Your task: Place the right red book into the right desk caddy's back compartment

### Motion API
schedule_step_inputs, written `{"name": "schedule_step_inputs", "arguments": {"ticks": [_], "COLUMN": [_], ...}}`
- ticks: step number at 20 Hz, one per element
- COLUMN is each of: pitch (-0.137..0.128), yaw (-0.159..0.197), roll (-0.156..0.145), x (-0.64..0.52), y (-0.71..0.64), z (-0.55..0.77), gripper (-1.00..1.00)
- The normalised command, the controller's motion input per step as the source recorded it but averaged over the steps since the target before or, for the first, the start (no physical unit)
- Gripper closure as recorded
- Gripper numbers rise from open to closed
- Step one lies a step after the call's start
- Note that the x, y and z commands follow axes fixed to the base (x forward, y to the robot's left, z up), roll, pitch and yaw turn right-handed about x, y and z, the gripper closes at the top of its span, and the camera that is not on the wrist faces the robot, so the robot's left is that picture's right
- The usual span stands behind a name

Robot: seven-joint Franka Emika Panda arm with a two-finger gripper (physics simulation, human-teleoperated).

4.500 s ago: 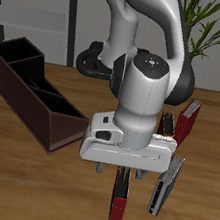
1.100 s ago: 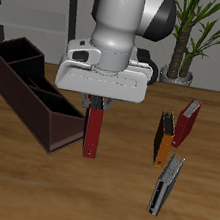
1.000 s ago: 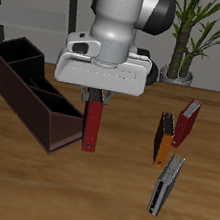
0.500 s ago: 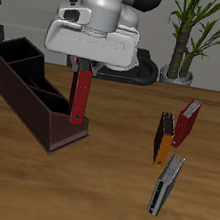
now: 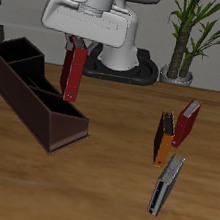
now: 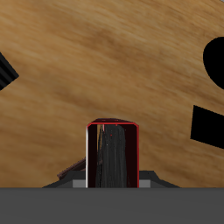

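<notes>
Nearest the counter's [image 5: 98, 191] front edge, a grey book [image 5: 165, 184] stands on edge; just behind it are an orange-and-black book [image 5: 163, 137] and a darker red book [image 5: 187, 122]. Farther back, the right desk caddy [image 5: 33, 94] lies slantwise. Above its slotted part, the arm reaches down, wrist vertical, its pincer [image 5: 80, 44] clamped on the top of the right red book [image 5: 74, 73], which hangs upright in the air, clear of the caddy's rim.

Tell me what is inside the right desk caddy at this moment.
The right desk caddy shows only its dividers and dark bare compartments. The right red book hangs upright from the end effector, above the caddy. The slot floors are hidden by its walls.
</notes>
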Motion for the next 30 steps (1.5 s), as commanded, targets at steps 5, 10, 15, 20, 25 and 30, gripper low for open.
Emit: {"name": "schedule_step_inputs", "arguments": {"ticks": [5, 10, 15, 20, 25, 30], "pitch": [-0.006, -0.012, 0.01, 0.016, -0.002, 0.063], "yaw": [0.006, 0.019, -0.001, 0.007, 0.087, 0.086], "roll": [-0.053, -0.022, 0.0, 0.107, 0.05, 0.05], "x": [-0.24, -0.31, -0.19, -0.43, -0.35, -0.23], "y": [-0.23, -0.14, -0.09, -0.05, -0.07, -0.08], "z": [-0.05, 0.0, 0.04, 0.09, 0.09, -0.01], "gripper": [1.0, 1.0, 1.0, 1.0, 1.0, 1.0]}}
